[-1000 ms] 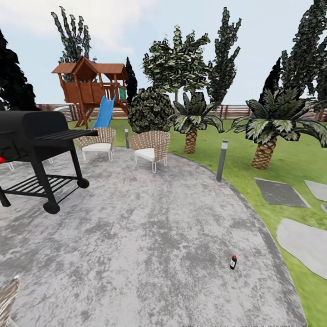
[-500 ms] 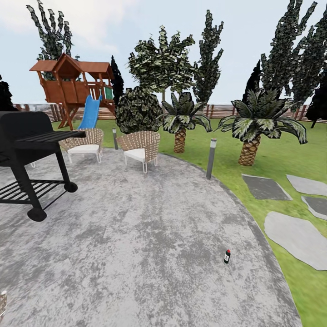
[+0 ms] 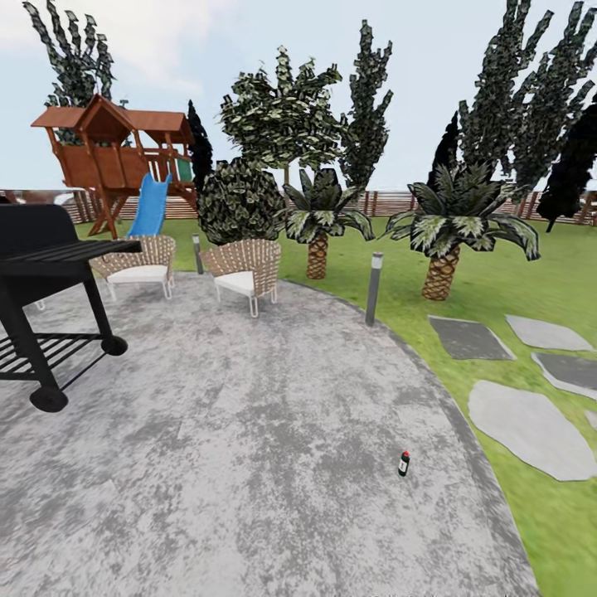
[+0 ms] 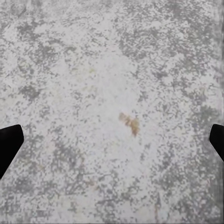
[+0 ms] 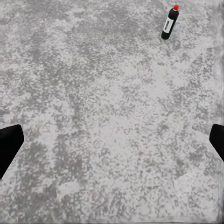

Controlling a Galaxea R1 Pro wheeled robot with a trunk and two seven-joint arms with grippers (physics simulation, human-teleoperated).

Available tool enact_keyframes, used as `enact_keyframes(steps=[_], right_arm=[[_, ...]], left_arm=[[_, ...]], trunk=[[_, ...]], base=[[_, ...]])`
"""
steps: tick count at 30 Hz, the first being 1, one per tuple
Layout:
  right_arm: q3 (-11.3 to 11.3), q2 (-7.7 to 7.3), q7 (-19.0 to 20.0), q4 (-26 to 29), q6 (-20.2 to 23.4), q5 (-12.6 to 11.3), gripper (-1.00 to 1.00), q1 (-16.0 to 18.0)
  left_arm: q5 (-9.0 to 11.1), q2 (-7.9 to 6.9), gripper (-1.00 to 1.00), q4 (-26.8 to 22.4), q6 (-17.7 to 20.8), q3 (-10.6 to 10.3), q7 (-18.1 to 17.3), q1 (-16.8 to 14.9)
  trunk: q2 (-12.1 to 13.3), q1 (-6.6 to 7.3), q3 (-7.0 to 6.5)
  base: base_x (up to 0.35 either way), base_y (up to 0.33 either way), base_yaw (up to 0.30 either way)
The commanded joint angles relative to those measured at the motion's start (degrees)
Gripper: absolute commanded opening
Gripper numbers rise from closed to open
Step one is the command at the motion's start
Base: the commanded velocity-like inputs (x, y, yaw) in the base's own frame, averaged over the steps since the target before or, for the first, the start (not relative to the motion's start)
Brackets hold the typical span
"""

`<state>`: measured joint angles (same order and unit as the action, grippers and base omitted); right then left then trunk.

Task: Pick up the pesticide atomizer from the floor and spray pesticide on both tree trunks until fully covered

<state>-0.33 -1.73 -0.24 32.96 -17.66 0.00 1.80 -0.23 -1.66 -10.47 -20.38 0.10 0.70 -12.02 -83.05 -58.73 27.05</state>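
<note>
A mottled grey paved patio [image 3: 249, 431] spreads ahead of me, bordered on the right by green grass lawn [image 3: 531, 514] with grey stepping slabs [image 3: 522, 427]. The small black pesticide atomizer with red nozzle top [image 3: 404, 463] stands upright on the paving near the patio's right edge, long axis vertical, nozzle up. From my right wrist camera I see it [image 5: 170, 22] well ahead of the right claw [image 5: 112, 144], whose fingers are spread wide. The left claw [image 4: 112, 144] is likewise spread over bare paving.
</note>
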Motion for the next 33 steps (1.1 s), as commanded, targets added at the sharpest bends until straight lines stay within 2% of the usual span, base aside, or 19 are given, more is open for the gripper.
enact_keyframes(steps=[1,10,24,33], right_arm=[[0.0,0.01,0.0,-0.1,-0.2,0.0,1.0,0.0],[0.0,-0.02,0.0,0.0,-0.2,0.0,1.0,0.0],[0.0,-0.02,0.0,0.0,-0.2,0.0,1.0,0.0],[0.0,0.05,0.0,-0.1,-0.2,0.0,1.0,0.0]], left_arm=[[0.0,-0.01,1.0,0.0,-0.2,0.0,0.1,0.0],[0.0,-0.1,1.0,0.0,-0.3,0.0,0.1,0.0],[0.1,-0.56,1.0,0.0,-0.3,0.0,0.1,0.0],[0.1,-0.56,1.0,0.0,-0.3,0.0,0.1,-0.1]], trunk=[[0.0,0.0,0.06],[0.0,0.0,0.06],[0.0,0.0,0.06],[0.0,0.0,0.06]], base=[[0.0,0.0,-0.275],[0.02,0.009,-0.281],[0.28,0.149,-0.28],[0.296,0.11,-0.044]])
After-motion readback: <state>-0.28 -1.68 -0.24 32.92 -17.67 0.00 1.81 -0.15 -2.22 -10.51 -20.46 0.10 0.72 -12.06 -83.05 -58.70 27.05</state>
